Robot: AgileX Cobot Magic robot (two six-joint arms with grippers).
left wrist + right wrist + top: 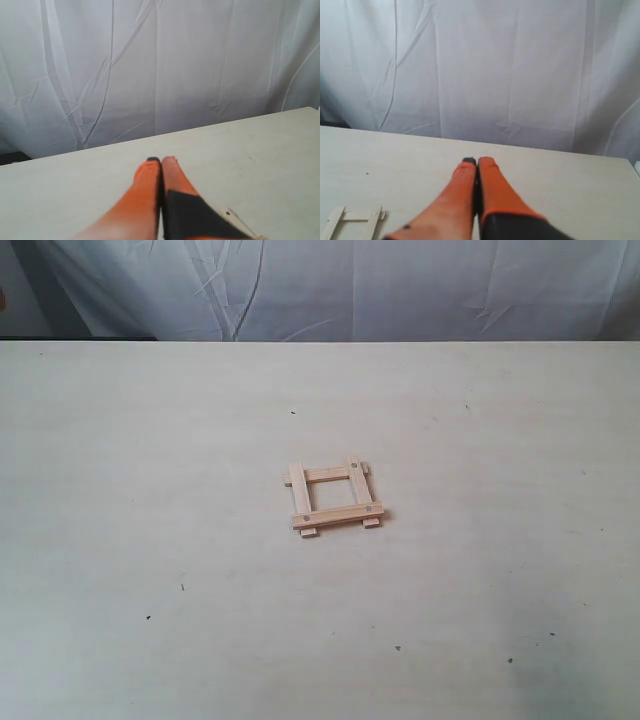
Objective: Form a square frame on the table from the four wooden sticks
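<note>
The four light-tan wooden sticks lie as a small square frame (334,497) near the middle of the table (150,490), overlapping at the corners with ends sticking out. The near slat (337,514) shows a dark dot at each end. Neither arm shows in the exterior view. In the left wrist view my left gripper (161,161) is shut with nothing between its orange fingers; one dotted slat end (235,220) peeks out beside it. My right gripper (476,161) is also shut and empty, with part of the frame (352,220) off to its side.
A creased white cloth (330,285) hangs behind the table's far edge. A few tiny dark specks (293,412) mark the pale tabletop around the frame.
</note>
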